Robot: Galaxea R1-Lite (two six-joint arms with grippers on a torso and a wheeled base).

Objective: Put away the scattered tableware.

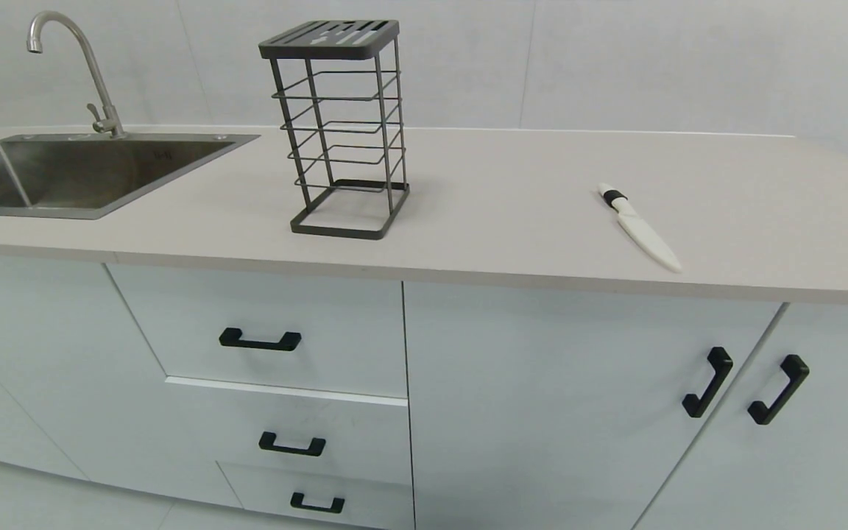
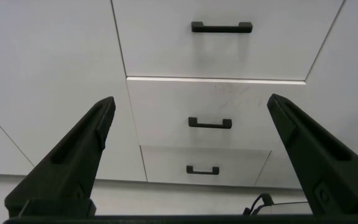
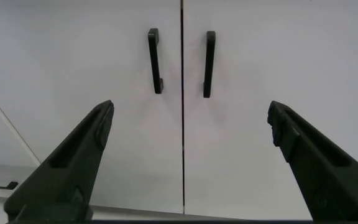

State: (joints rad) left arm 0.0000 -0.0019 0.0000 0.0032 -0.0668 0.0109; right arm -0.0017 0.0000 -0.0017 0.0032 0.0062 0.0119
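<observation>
Closest to us, our left gripper (image 2: pixel 191 102) hangs with its two dark fingers spread wide and nothing between them. It faces the stack of three drawers (image 2: pixel 241 99) under the counter. Our right gripper (image 3: pixel 191 107) is spread just as wide and is just as empty. It faces the seam between two cabinet doors (image 3: pixel 73 50), whose upright black handles sit side by side.

Above those fronts the counter (image 1: pixel 505 184) runs across the whole head view. The knife (image 1: pixel 637 227) lies flat on its right part. The white blade tip is close to the front edge and slants toward it, and the black-banded handle points back. We see bare surface all round it.

Well apart to its left, the dark wire rack (image 1: pixel 343 132) stands upright mid-counter with its slotted plate on top. It is set back from the front edge, with open counter on each side.

Farther left the sink (image 1: pixel 26 211) is sunk into the counter, with its tap (image 1: pixel 98 81) at the back rim. A pale tiled wall (image 1: pixel 615 59) meets the counter's back edge.
</observation>
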